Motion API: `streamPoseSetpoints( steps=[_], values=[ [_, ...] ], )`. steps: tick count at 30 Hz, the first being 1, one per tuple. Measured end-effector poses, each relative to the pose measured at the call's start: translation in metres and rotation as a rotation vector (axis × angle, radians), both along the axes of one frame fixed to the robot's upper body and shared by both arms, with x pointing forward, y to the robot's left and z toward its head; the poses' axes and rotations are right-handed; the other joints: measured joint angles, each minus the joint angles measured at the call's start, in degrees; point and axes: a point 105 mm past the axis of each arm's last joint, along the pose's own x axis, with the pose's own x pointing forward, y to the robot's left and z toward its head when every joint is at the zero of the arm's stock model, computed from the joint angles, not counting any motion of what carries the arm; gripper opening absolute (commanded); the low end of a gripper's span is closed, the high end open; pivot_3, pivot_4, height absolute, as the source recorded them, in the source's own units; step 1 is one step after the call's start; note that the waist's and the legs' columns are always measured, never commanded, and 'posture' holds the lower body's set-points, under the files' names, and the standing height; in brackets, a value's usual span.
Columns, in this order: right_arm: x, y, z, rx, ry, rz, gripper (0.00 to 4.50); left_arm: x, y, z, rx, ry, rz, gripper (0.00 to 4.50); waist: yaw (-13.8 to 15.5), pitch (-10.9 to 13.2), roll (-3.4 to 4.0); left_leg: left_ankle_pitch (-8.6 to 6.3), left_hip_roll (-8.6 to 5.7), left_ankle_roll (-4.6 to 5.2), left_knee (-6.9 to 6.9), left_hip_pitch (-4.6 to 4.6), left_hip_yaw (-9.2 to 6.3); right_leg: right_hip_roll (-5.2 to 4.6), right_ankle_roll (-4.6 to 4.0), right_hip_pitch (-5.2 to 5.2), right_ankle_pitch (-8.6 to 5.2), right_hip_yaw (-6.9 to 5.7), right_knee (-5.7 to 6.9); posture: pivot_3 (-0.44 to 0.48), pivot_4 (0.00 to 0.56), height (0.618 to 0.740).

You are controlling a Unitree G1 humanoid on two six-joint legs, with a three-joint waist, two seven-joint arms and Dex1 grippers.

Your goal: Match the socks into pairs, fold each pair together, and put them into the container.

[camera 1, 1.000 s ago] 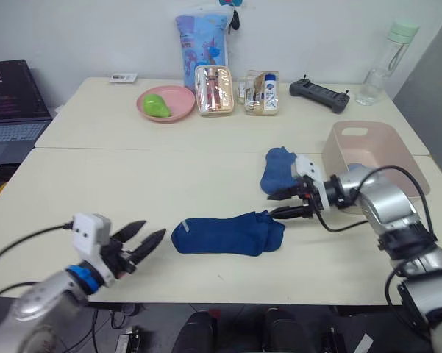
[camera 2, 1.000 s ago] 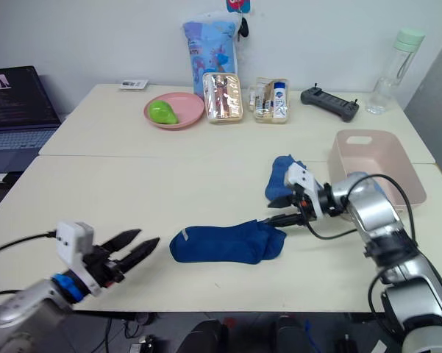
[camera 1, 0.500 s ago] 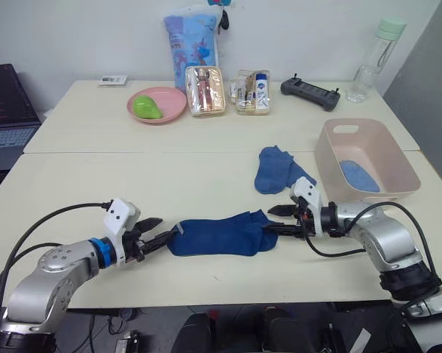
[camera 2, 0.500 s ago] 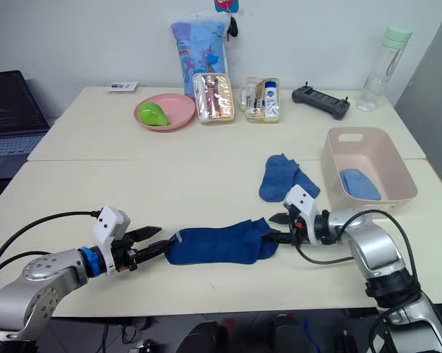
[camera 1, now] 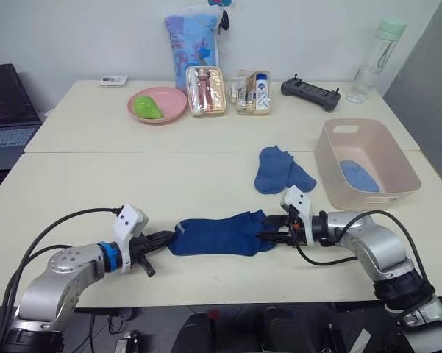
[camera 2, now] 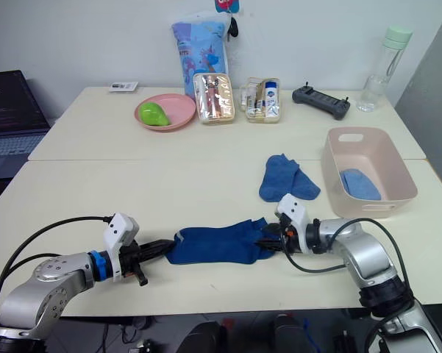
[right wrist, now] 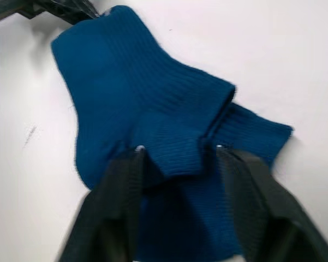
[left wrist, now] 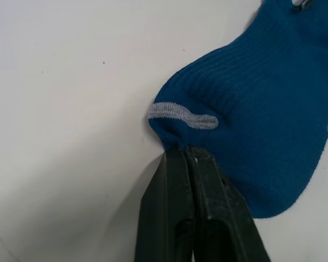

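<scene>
While dark sock pair (camera 1: 219,234) lies flat at front of worktop (camera 1: 95,184), left hand (camera 1: 164,238) pinches toe end, fingers together; right hand (camera 1: 273,232) spread astride cuffs. Knit soft, limp, light: grip both layers at ends. Second pair (camera 1: 279,169) beside tub (camera 1: 386,197).

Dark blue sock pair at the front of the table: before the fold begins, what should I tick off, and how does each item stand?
1. Left gripper shut on one end of the dark blue sock pair: ok.
2. Right gripper fingers straddle the other end, not shut: not ok.
3. Two socks stacked: ok, a second edge shows in the right wrist view.
4. Sock pair lies flat on the table: ok.
5. Container has room; one light blue sock inside: ok.
6. Medium blue socks lie apart from the pair: ok.
</scene>
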Motion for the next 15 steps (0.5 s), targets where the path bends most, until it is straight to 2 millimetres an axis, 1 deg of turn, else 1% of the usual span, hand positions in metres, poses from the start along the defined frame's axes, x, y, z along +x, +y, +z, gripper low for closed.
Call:
streamPoseSetpoints(
  steps=[3, 7, 10, 15],
  values=[
    [0.0, -0.001, 0.0, -0.003, 0.0, 0.0, 0.06, -0.003, 0.0, -0.001, -0.004, 0.003, -0.004, 0.0, 0.0, 0.0, 0.0, 0.0, 0.0, 0.0, 0.0, 0.0, 0.0, 0.0, 0.0, 0.0, 0.0, 0.0, 0.0, 0.0, 0.15, 0.74],
    [-0.001, -0.001, 0.001, -0.002, 0.002, 0.01, 0.02, -0.003, -0.001, 0.0, -0.022, 0.002, 0.002, 0.0, 0.0, 0.0, 0.0, 0.0, 0.0, 0.0, 0.0, 0.0, 0.0, 0.0, 0.0, 0.0, 0.0, -0.01, 0.0, 0.0, 0.15, 0.74],
    [0.0, 0.0, 0.008, 0.025, 0.007, 0.02, 0.02, -0.003, 0.002, 0.002, -0.048, 0.009, 0.03, 0.0, 0.0, 0.0, 0.0, 0.0, 0.01, 0.0, 0.0, 0.0, 0.0, 0.0, 0.0, 0.0, 0.0, -0.02, 0.01, 0.0, 0.15, 0.74],
    [0.004, -0.007, 0.028, 0.056, -0.009, 0.008, 0.02, -0.011, 0.001, 0.03, -0.151, -0.004, 0.029, 0.0, -0.3, 0.0, 0.0, 0.0, 0.02, 0.0, 0.01, -0.01, -0.03, 0.0, 0.0, 0.02, 0.0, -0.03, -0.01, 0.0, 0.15, 0.74]
  ],
)
